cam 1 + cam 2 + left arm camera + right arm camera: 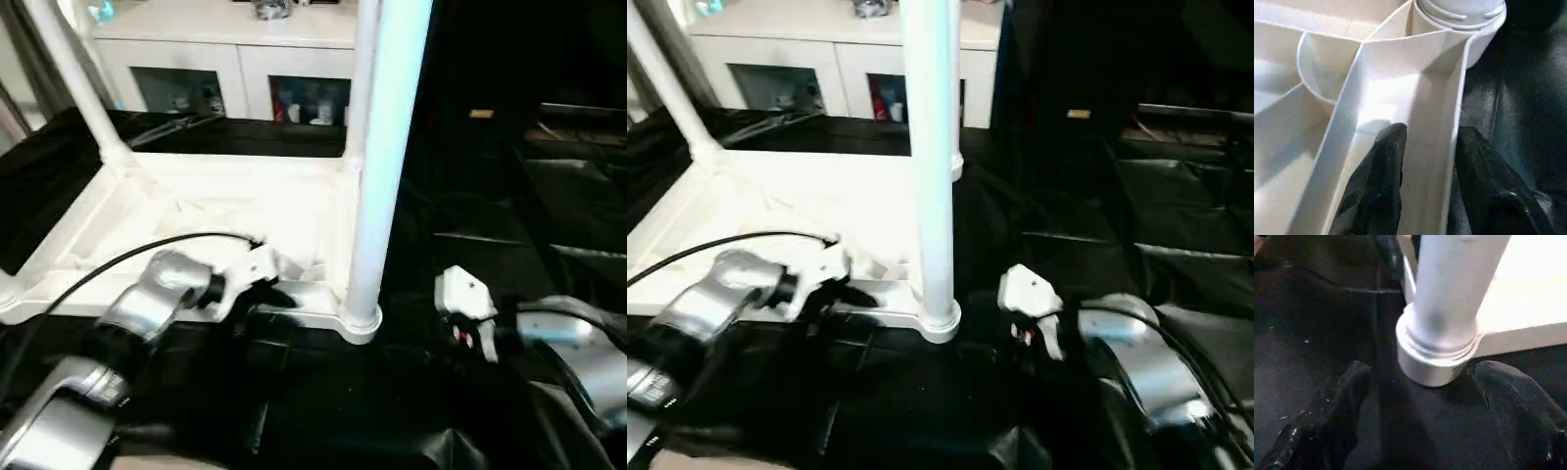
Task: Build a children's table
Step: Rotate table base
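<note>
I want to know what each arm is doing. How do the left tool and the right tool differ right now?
The left tool straddles the tabletop's rim wall, one finger inside, one outside; the right tool stands open and holds nothing. The left works beside the near leg's socket along the rim, while the right faces that socket's base from the dark sheet. Both have black fingers.

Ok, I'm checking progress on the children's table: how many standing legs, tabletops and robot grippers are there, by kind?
Standing legs: 4 (near right, near left, far left, far right)
Tabletop: 1
Grippers: 2 (left gripper, right gripper)
Total: 7
</note>
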You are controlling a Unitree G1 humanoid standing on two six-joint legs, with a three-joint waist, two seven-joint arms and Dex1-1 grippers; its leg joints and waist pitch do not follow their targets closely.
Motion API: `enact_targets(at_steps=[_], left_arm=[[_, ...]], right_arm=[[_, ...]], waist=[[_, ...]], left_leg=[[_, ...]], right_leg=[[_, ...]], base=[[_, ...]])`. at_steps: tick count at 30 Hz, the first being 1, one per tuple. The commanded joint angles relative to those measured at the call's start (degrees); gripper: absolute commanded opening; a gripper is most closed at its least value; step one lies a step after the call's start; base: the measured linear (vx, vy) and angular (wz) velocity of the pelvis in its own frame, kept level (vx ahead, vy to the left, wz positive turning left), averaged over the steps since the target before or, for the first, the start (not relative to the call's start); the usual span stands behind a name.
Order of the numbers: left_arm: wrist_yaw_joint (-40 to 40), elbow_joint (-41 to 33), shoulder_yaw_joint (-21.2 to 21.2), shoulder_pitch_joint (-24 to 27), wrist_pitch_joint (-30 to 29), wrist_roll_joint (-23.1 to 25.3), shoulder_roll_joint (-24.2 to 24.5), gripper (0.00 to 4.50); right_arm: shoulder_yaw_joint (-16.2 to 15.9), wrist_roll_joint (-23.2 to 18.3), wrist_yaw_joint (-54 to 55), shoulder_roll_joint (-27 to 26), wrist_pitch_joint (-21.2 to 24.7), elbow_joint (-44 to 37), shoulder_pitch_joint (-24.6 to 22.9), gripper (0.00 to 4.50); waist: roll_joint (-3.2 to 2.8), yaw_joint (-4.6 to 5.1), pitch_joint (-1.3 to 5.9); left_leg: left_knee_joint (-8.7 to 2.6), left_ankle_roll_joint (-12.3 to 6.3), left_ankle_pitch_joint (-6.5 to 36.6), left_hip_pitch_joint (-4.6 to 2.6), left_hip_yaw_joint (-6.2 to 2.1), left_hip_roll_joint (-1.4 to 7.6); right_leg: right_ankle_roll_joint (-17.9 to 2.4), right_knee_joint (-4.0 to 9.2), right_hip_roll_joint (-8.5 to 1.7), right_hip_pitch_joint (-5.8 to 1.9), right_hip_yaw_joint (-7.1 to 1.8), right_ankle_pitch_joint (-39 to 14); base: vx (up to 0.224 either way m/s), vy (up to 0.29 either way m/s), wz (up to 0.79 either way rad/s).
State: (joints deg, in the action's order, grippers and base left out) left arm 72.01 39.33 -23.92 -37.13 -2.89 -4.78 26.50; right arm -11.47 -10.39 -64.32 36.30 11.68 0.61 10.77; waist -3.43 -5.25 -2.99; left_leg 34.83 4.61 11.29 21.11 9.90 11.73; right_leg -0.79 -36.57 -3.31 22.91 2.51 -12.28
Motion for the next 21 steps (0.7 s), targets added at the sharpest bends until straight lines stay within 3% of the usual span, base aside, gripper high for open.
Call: enact_targets(at_steps=[1, 2, 3, 5, 6, 8, 9, 11, 15, 20, 21], left_arm=[[0.45, 1.85, -0.04, -1.43, 1.29, 0.91, -0.25, 1.49], [0.61, 2.89, -0.03, -1.89, 1.68, 1.21, -0.61, 1.44], [0.61, 4.0, -0.04, -2.36, 2.23, 1.56, -0.96, 1.36], [0.47, 6.0, -0.05, -3.23, 3.3, 2.2, -1.56, 1.23], [0.45, 6.48, -0.09, -3.45, 3.49, 2.36, -1.7, 1.13], [0.3, 8.31, -0.21, -4.19, 4.41, 2.99, -2.22, 1.06], [0.21, 9.61, -0.12, -4.64, 5.17, 3.4, -2.64, 0.95], [0.07, 10.82, 0.14, -5.0, 5.75, 3.6, -3.16, 0.81], [-0.38, 13.04, 0.68, -5.25, 6.78, 4.09, -4.18, 0.61], [-0.04, 12.2, 1.42, -2.75, 6.25, 3.85, -3.89, 0.22], [0.13, 11.21, 1.77, -1.83, 5.53, 3.39, -3.58, 0.1]], right_arm=[[1.17, -0.38, 0.27, 0.48, 0.69, -1.63, -0.41, 3.89], [1.22, -0.28, 0.43, 0.54, 0.82, -1.88, -0.69, 3.89], [1.32, -0.23, 0.66, 0.56, 0.95, -2.11, -0.91, 3.89], [1.48, -0.21, 1.03, 0.59, 1.19, -2.48, -1.22, 3.89], [1.51, -0.2, 1.08, 0.62, 1.24, -2.57, -1.29, 3.89], [1.52, -0.22, 1.29, 0.81, 1.47, -2.97, -1.53, 3.89], [1.47, -0.36, 1.51, 0.95, 1.68, -3.25, -1.66, 3.89], [1.44, -0.52, 1.74, 1.03, 1.9, -3.5, -1.76, 3.89], [1.4, -0.48, 2.03, 0.73, 2.07, -3.36, -1.48, 3.89], [1.89, -0.79, 3.25, -0.82, 1.58, -1.77, 0.36, 3.89], [2.16, -1.01, 3.58, -1.17, 1.52, -1.33, 0.78, 3.89]], waist=[[0.25, -0.16, 3.88], [0.18, -0.13, 3.9], [-0.65, -0.06, 3.83], [-0.24, -0.04, 3.87], [-0.47, -0.08, 3.83], [-0.34, -0.06, 3.8], [-0.64, -0.03, 3.76], [-0.45, -0.07, 3.8], [-0.7, -0.12, 3.73], [-0.66, -0.12, 3.87], [-0.09, 0.04, 3.83]], left_leg=[[-3.53, -2.12, 8.84, -0.19, -0.48, 0.77], [-3.54, -2.21, 8.48, -0.05, -0.51, 0.82], [-3.52, -2.08, 9.29, -0.23, -0.5, 0.85], [-3.49, -2.13, 9.26, -0.16, -0.51, 0.76], [-3.48, -2.15, 9.29, -0.13, -0.55, 0.75], [-3.48, -2.37, 9.6, -0.14, -0.48, 0.7], [-3.44, -2.37, 9.66, -0.19, -0.45, 0.62], [-3.48, -2.3, 9.6, -0.18, -0.49, 0.62], [-3.58, -2.47, 9.97, -0.21, -0.53, 0.74], [-3.7, -2.53, 9.7, -0.11, -0.63, 0.87], [-3.78, -2.65, 8.83, 0.27, -0.68, 0.78]], right_leg=[[-12.68, 4.89, -3.7, -3.7, -2.35, -3.71], [-12.74, 4.81, -3.77, -3.73, -2.33, -3.53], [-12.81, 5.05, -3.74, -3.52, -2.27, -4.27], [-12.84, 5.05, -3.76, -3.73, -2.28, -4.49], [-12.79, 5.06, -3.79, -3.71, -2.25, -4.8], [-12.42, 5.29, -3.78, -3.68, -2.25, -6.43], [-11.96, 5.43, -3.68, -3.57, -2.22, -7.91], [-11.29, 5.59, -3.71, -3.67, -2.24, -9.35], [-10.7, 5.83, -3.87, -3.43, -2.24, -11.96], [-10.43, 5.73, -3.98, -3.41, -2.2, -12.11], [-10.46, 5.46, -3.97, -3.64, -2.12, -11.24]], base=[[0.0, 0.0, 0.0], [0.0, 0.0, 0.0], [0.0, 0.0, 0.0], [0.0, 0.0, 0.0], [0.0, 0.0, 0.0], [0.0, 0.0, 0.0], [0.0, 0.0, 0.0], [0.0, 0.0, 0.0], [0.0, 0.0, 0.0], [0.0, 0.0, 0.0], [0.0, 0.0, 0.0]])
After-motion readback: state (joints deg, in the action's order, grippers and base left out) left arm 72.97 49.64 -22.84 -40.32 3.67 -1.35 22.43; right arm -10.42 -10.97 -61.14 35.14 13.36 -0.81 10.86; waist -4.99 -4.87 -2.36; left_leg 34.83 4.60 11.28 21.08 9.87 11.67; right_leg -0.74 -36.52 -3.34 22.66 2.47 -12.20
